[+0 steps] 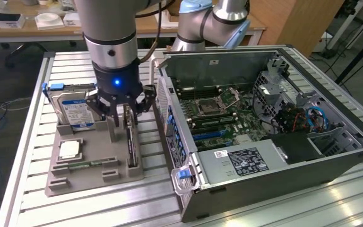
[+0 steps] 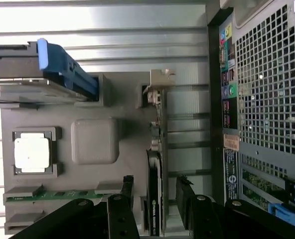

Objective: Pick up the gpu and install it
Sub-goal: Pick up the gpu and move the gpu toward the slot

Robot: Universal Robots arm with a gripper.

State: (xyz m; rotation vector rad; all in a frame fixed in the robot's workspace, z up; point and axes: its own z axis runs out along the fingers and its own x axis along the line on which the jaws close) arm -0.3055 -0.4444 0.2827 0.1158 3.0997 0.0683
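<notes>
The gpu (image 1: 132,142) (image 2: 157,129) stood on its long edge in a slot of the grey tray (image 1: 93,182) (image 2: 127,99), along the tray's edge facing the open computer case (image 1: 263,118) (image 2: 267,99), with its silvery bracket at the end of the tray where the hard drive (image 1: 74,111) (image 2: 18,69) stood upright. The tool (image 1: 126,116) (image 2: 155,183) hung directly over that slot with its fingers (image 2: 127,185) spread wide, one on each side of the card, and in the wrist view a gap showed between each finger and the board, so nothing was gripped. Near the tray's edge away from the computer case lay a square processor (image 1: 70,150) (image 2: 32,153), and beside it a narrow green memory stick (image 1: 87,164) (image 2: 53,195). The tray rested on the slatted metal table (image 1: 30,94) (image 2: 112,25).
</notes>
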